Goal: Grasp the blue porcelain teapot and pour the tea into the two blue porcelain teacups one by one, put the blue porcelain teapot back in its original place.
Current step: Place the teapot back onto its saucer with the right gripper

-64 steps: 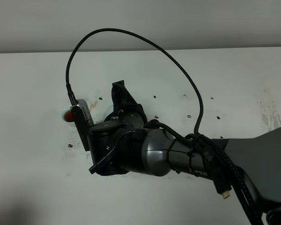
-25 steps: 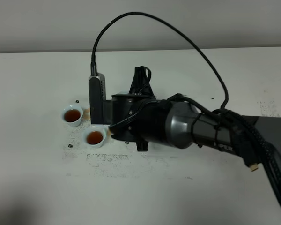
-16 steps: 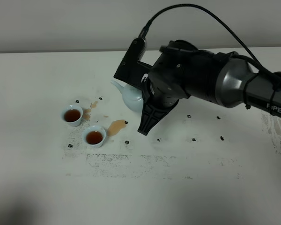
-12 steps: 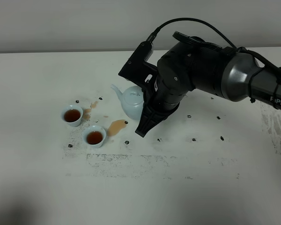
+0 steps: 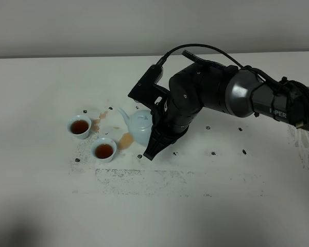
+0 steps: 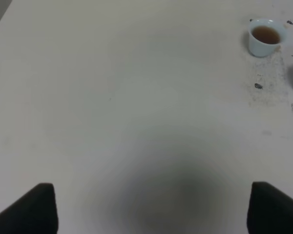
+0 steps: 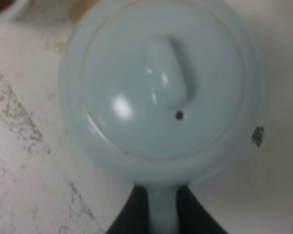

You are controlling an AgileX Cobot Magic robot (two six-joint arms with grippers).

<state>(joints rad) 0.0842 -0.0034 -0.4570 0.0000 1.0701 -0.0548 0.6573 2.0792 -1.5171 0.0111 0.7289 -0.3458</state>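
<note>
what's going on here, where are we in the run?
The right gripper is shut on the handle of the blue porcelain teapot, holding it upright close to the table, right of the two blue porcelain teacups. Both cups hold tea, and some is spilled beside them. The left gripper is open, holding nothing.

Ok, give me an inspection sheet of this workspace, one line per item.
Surface: white table, speckled with dark flecks and stains.
Job's things: teapot upright, lid on, spout toward the cups; two cups hold brown tea.
Clutter: tea puddle beside the teapot, smaller spill by the far cup.
Hands: right hand shut on the teapot's handle; left hand open over bare table, holding nothing.
Cables: black cable loops over the right arm.
Surroundings: plain grey wall behind the table.
</note>
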